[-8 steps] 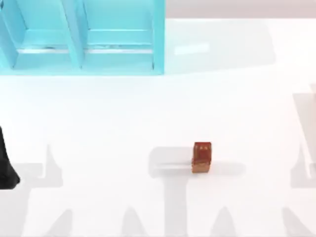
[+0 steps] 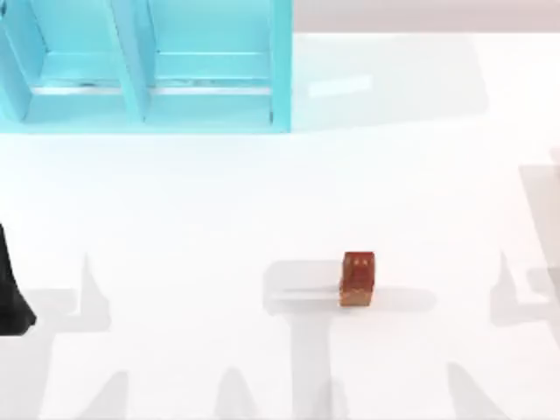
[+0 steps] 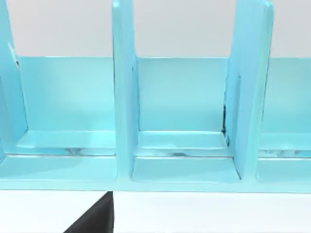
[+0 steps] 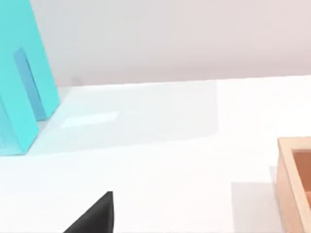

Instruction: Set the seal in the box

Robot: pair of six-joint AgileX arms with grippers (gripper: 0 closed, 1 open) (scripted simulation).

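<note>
Seal point(image 2: 357, 278) on the white counter point(image 2: 175, 201), at about 5 o'clock from the middle of the top view. Stands upright, dark red-brown end up, lighter orange-tan end down against the counter. Touches nothing else; a grey shadow lies toward 9 o'clock.

At 11 o'clock, against the far edge, a cyan rack point(image 2: 144, 66). Opens toward the counter, split by upright dividers into compartments. Lies well apart from the seal. Seen close from the left wrist as three bays side by side, each with a stepped floor and a pale back wall point(image 3: 180, 92).

Left arm point(image 2: 10, 293) as a black shape at the 9 o'clock edge of the top view, well apart from the seal. Left hand point(image 3: 95, 221) as a black wedge in its own wrist view, facing the rack; wide or narrow, cannot tell. Holds nothing that can be seen.

Right hand point(image 4: 95, 216) likewise a black wedge in the right wrist view, above bare counter; spread cannot be told either. From that wrist, a corner of the rack point(image 4: 22, 82) on one side and, on the other, part of a tan wooden box point(image 4: 287, 187). Sits on the counter, open at the top, darker inside, well apart from the rack.
</note>
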